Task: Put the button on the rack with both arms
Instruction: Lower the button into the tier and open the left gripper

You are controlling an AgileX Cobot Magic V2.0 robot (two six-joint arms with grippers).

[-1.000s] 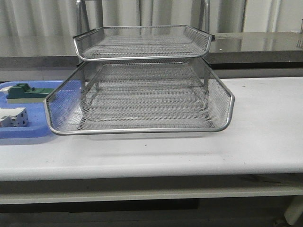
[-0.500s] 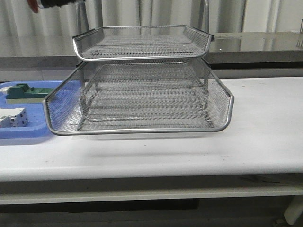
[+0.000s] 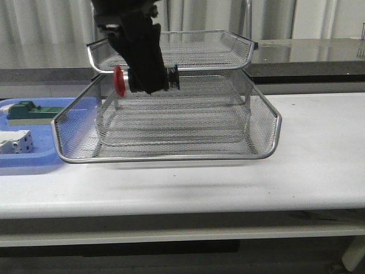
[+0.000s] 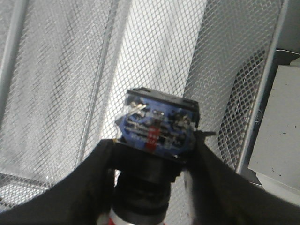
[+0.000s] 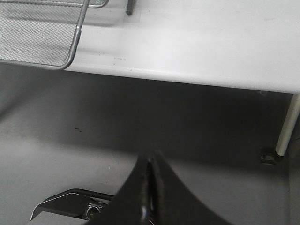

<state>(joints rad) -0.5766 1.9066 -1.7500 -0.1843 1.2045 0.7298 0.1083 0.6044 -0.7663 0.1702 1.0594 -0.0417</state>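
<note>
up front, the left end effector (image 3: 145,77) grips the button (image 3: 132,79) by its black body, held level above the rack's (image 3: 171,123) pulled-out bottom tray, at about 11 o'clock of it. only the front view shows the round red cap; the left wrist view shows the bluish rear end (image 4: 157,126) over silver mesh. the right end effector (image 5: 147,187) hangs pinched together below the white table (image 5: 197,51) edge. bare table lies at the rack's 3 o'clock.

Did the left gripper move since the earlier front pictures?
Yes. The left gripper, holding the button, came down from the top left to before the rack.
</note>
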